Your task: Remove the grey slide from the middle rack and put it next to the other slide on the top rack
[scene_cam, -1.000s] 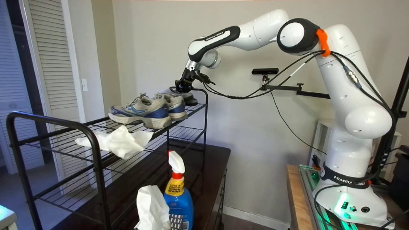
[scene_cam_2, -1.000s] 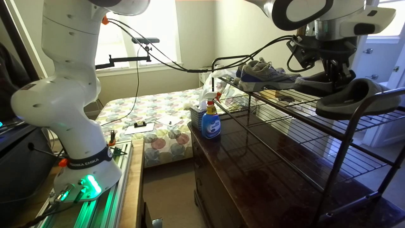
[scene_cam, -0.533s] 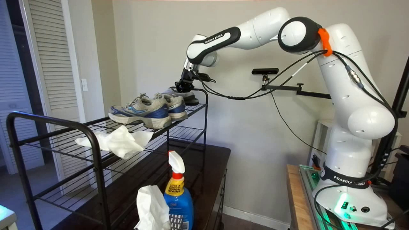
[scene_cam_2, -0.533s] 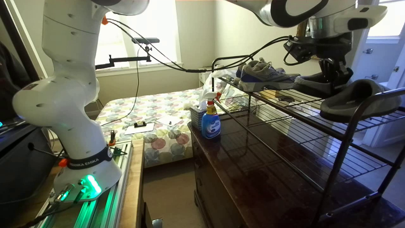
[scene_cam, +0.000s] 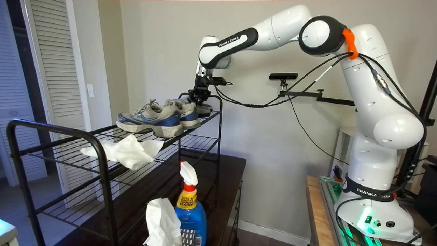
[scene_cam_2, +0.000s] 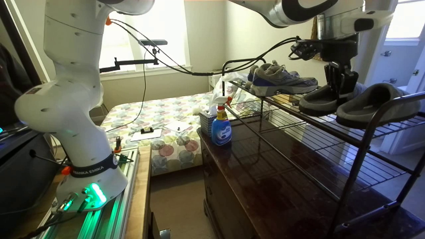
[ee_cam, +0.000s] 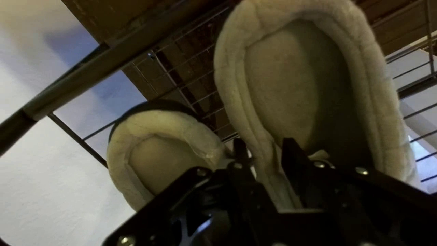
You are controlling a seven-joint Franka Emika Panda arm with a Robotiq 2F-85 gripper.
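- One side wall of the grey slide [ee_cam: 300, 78] sits between the fingers of the opening pincer [ee_cam: 265, 144].
- We see it just beside the other slide [scene_cam_2: 378, 106], at the top rack [scene_cam_2: 332, 130]; sole contact we cannot judge.

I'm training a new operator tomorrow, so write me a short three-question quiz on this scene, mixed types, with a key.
1. Multiple choice: where are the running shoes in relation to the top rack? A) on the level below; B) on it; C) hung from its end.
2. True or false: the spray bottle stands beside the tissue box.
3. Fill the blank: in the wrist view, the gripper straddles the .... of a grey slipper.

Key: 1. B. 2. True. 3. Side wall.
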